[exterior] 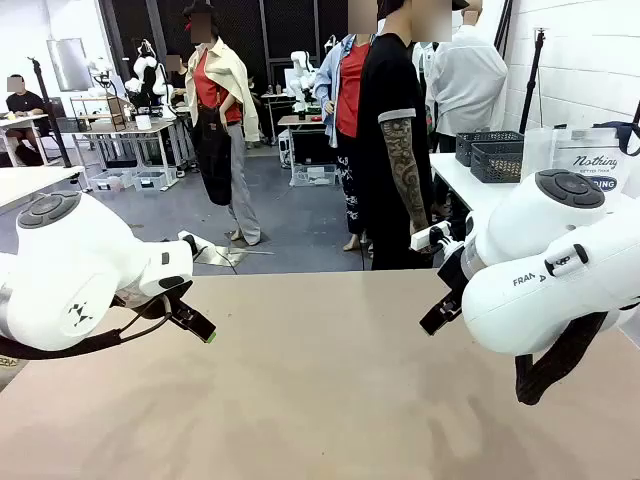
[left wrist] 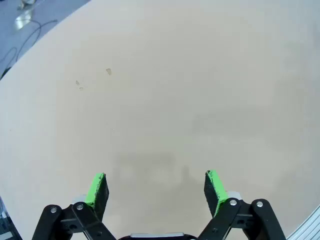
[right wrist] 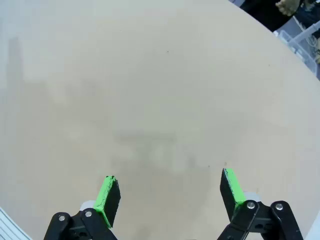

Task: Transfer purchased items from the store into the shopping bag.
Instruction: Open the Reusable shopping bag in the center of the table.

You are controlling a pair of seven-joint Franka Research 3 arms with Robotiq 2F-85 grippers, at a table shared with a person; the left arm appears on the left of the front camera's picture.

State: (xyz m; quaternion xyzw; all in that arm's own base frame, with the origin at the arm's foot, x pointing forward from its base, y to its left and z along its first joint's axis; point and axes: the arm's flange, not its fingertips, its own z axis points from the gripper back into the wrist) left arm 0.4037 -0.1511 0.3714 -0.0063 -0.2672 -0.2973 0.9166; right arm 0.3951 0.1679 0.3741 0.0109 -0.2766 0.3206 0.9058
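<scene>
My left gripper (exterior: 200,325) (left wrist: 156,187) hangs open over the bare tan table (exterior: 320,390) at its left side, with nothing between its green pads (left wrist: 96,189). On the right side my right gripper (exterior: 438,315) (right wrist: 170,194) is also open and empty above the tabletop (right wrist: 150,90). The purchased items and the shopping bag are out of view. Two dark grey lattice baskets (exterior: 490,155) stand on a side table at the back right; whether one of them is the store I cannot tell.
A person in a black shirt (exterior: 395,150) stands at the table's far edge, arm hanging down. A translucent white bag printed "Nothing" (exterior: 590,160) stands on the side table at the back right. Other people stand farther off.
</scene>
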